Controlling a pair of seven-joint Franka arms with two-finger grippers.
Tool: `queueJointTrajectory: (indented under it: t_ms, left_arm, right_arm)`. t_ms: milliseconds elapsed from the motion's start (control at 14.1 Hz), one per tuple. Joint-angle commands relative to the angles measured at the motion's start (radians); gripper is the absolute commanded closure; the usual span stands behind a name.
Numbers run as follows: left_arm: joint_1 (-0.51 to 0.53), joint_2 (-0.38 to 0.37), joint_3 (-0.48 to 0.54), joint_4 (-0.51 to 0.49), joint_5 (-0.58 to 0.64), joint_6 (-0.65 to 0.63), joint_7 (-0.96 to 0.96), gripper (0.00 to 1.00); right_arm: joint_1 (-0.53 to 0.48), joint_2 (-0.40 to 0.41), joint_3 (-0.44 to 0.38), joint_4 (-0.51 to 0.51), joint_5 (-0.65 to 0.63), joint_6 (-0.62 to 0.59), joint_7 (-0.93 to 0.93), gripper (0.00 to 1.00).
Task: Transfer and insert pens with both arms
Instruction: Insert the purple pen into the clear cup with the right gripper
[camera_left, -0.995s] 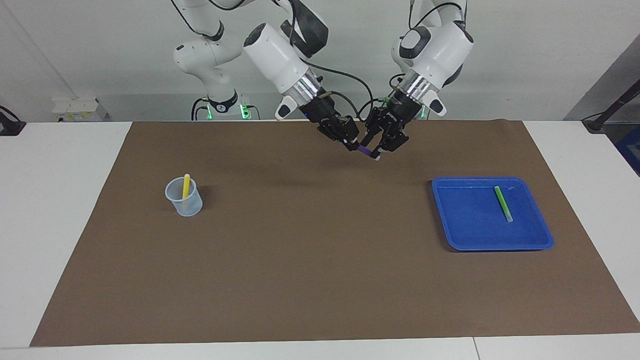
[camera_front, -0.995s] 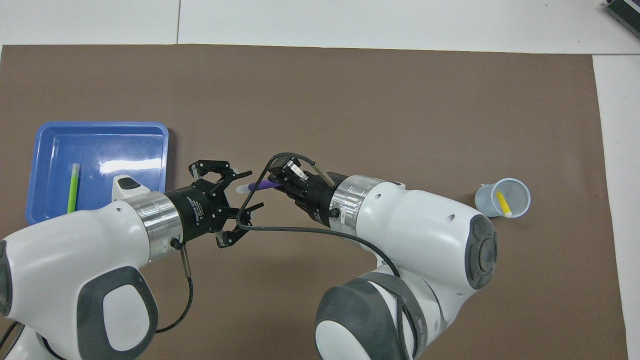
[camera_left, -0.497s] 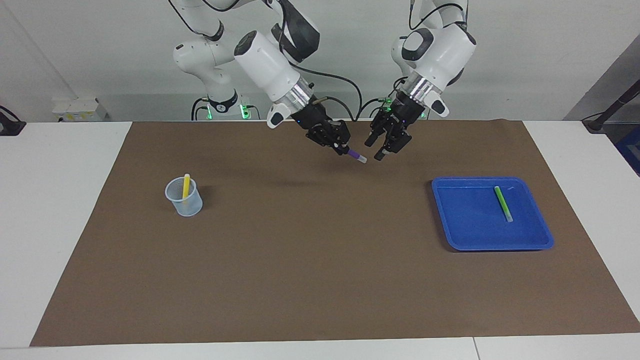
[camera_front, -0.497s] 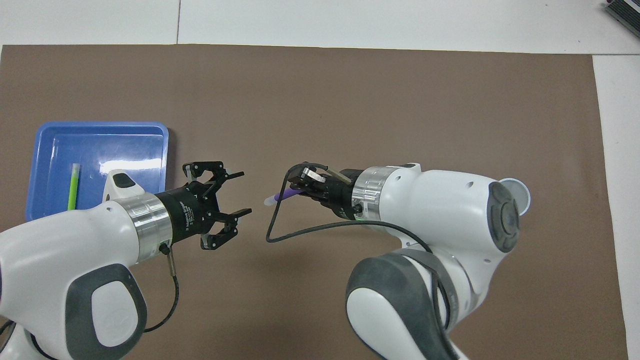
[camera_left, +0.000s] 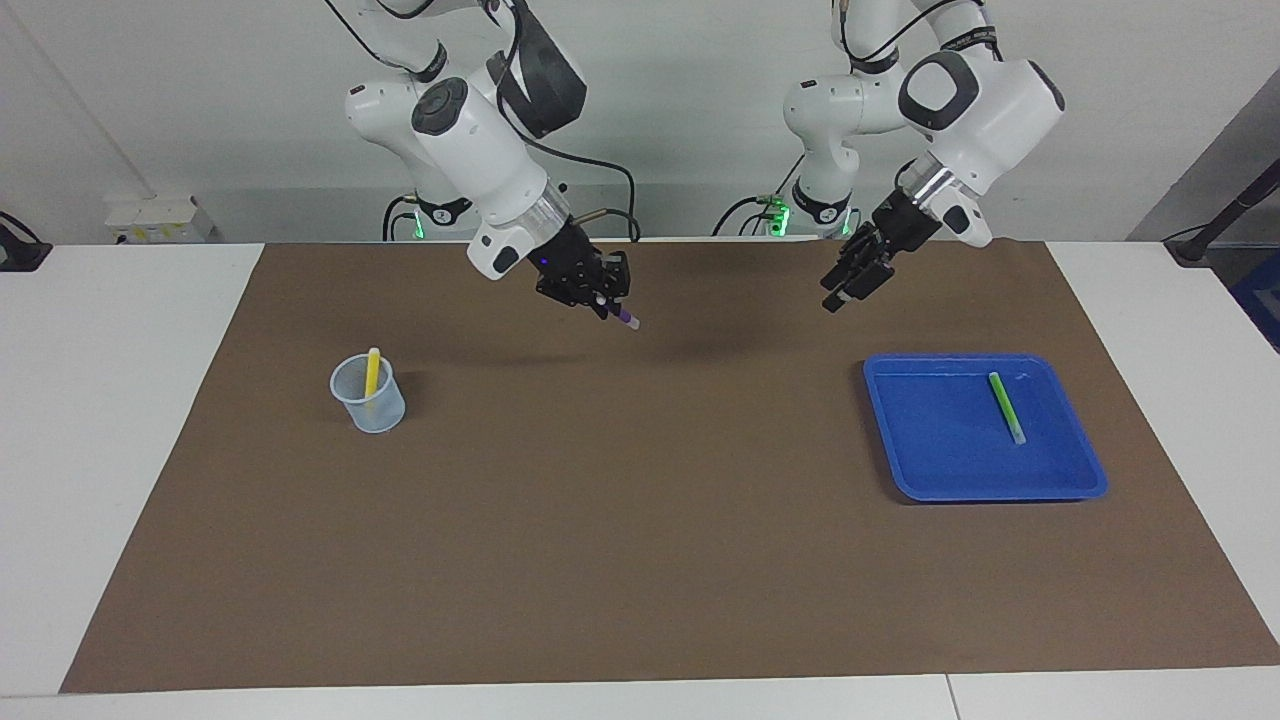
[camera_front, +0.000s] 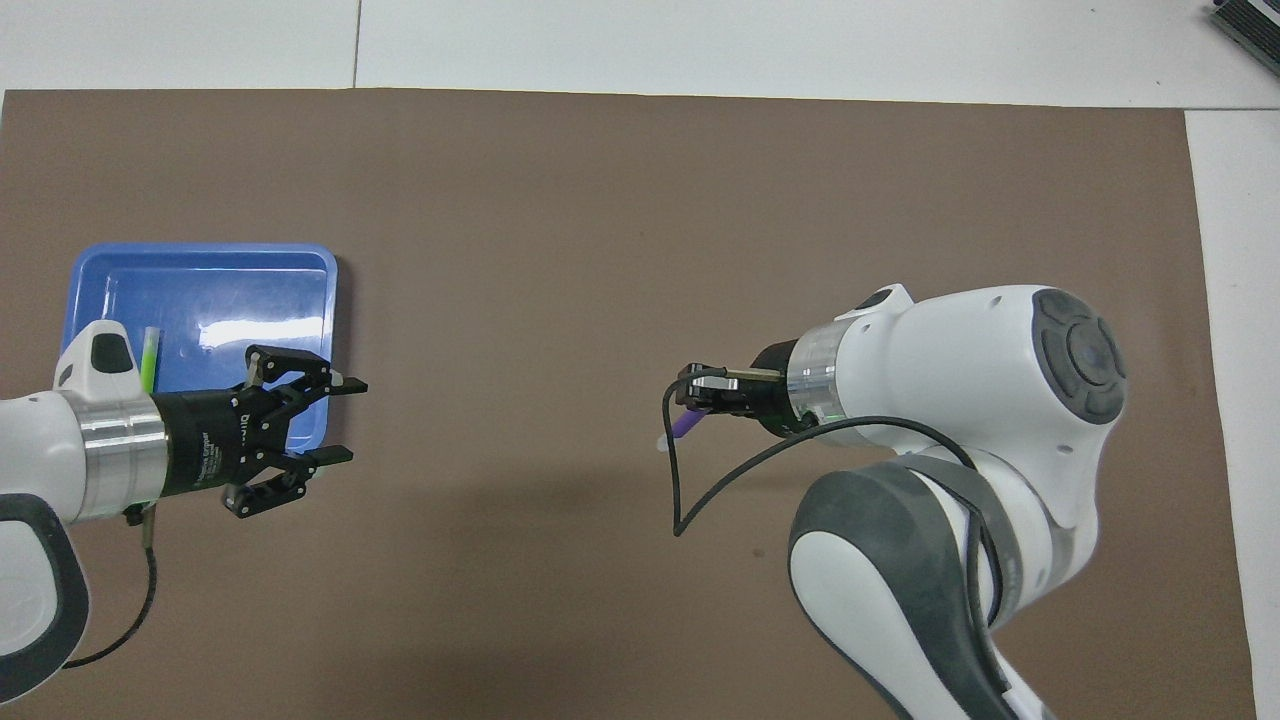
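**Purple pen in right gripper, left gripper spread over mat by tray**

Right gripper is up in the air over the brown mat, roughly over the mat's middle strip on the robots' side. Its fingertips are pinched on the purple pen, which sticks out downward at a slant w/ its pale cap end lowest. In the overhead view the same pen shows as a short purple stub under the gripper, whitish tip pointing toward the robots.

Left gripper hangs over the mat, just off the blue tray on the tray's robot side. Fingers spread apart, nothing between them; the overhead view shows the left gripper w/ both fingertips clearly separated, beside the tray's corner.

Green pen lies flat inside the tray, toward the left arm's end of the bench, pale cap end farther from the robots. In the overhead view the green pen is partly covered by the left arm's wrist.

Clear plastic cup stands upright on the mat toward the right arm's end of the bench, well apart from both grippers. Yellow pen stands in it, leaning on the rim, top end poking above the rim. Cup is hidden by the right arm in the overhead view.

White bench shows around the mat on all sides but the robots' side.
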Motion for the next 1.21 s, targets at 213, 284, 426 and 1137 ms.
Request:
queueJointTrajectory:
  t_ms: [213, 284, 426, 1137]
  left_arm:
    - [0.125, -0.031, -0.002, 0.001, 0.239, -0.151, 0.475, 0.31]
    - [0.15, -0.031, -0.003, 0.003, 0.289, -0.151, 0.544, 0.31]
    - [0.179, -0.02, -0.002, 0.015, 0.391, -0.146, 0.69, 0.3]
    - [0.351, 0.248, -0.003, 0.081, 0.627, 0.12, 1.131, 0.29]
  right_arm:
    - [-0.198, -0.046, 0.007, 0.036, -0.159, -0.23, -0.38, 1.0]
    - [-0.227, -0.048, 0.007, 0.05, -0.187, -0.262, -0.445, 1.0]
    - [-0.249, -0.049, 0.007, 0.061, -0.292, -0.284, -0.586, 1.0]
    - [-0.384, -0.049, 0.008, -0.054, -0.486, -0.06, -1.103, 1.0]
